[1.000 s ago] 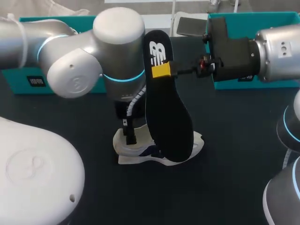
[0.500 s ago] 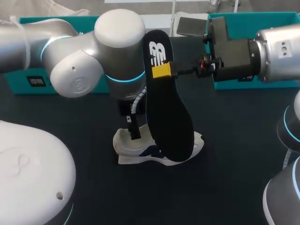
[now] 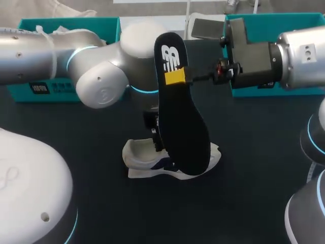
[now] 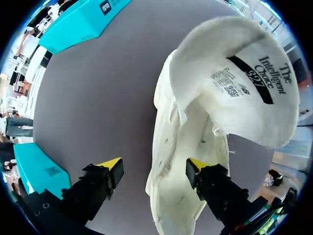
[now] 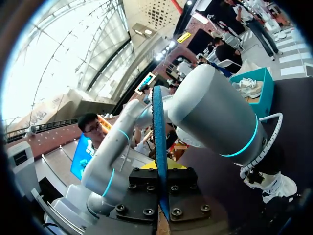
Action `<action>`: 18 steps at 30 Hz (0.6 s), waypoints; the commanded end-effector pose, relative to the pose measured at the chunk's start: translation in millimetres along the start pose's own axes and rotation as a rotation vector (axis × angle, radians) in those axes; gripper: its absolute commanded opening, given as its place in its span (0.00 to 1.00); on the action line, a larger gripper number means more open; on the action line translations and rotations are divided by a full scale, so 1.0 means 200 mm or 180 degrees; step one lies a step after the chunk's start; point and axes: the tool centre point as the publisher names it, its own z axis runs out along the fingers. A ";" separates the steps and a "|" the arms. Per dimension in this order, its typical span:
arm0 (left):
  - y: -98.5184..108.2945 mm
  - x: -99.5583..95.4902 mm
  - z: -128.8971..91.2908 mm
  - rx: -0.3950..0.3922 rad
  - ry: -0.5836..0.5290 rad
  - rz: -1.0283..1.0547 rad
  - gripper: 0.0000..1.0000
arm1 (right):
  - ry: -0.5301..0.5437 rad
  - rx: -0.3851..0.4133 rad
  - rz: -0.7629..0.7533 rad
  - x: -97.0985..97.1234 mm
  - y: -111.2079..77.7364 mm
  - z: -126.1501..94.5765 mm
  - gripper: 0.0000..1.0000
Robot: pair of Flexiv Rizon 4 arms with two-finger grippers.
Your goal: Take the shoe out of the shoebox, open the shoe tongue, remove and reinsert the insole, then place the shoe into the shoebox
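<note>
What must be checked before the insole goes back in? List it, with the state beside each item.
1. Insole gripped by the right hand: ok, pinched near the logo end and hanging upright.
2. Tongue pulled open: ok, folded back with its label side showing.
3. Shoe standing on its sole on the table: ok.
4. Left hand steadying the shoe: not ok, it is open, with one finger outside the side wall and one over the opening.
5. Insole's lower end lined up with the shoe's opening: cannot tell, the insole hides it in the head view.
</note>
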 end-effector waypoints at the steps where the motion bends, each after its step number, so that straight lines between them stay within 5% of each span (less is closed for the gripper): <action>1: -0.05 0.03 0.08 -0.0045 0.0009 0.0013 0.74 | -0.0017 0.0000 0.0007 0.00 0.00 0.02 0.00; 5: -0.05 0.04 0.10 -0.0060 0.0055 0.0006 0.63 | -0.0017 0.0000 0.0007 0.00 0.00 0.02 0.00; 12: -0.04 0.04 0.12 -0.0044 0.0101 -0.0032 0.00 | -0.0017 0.0000 0.0007 0.00 0.00 0.02 0.00; 18: -0.05 0.04 0.12 -0.0059 0.0225 0.0077 0.00 | -0.0017 0.0000 0.0007 0.00 0.00 0.02 0.00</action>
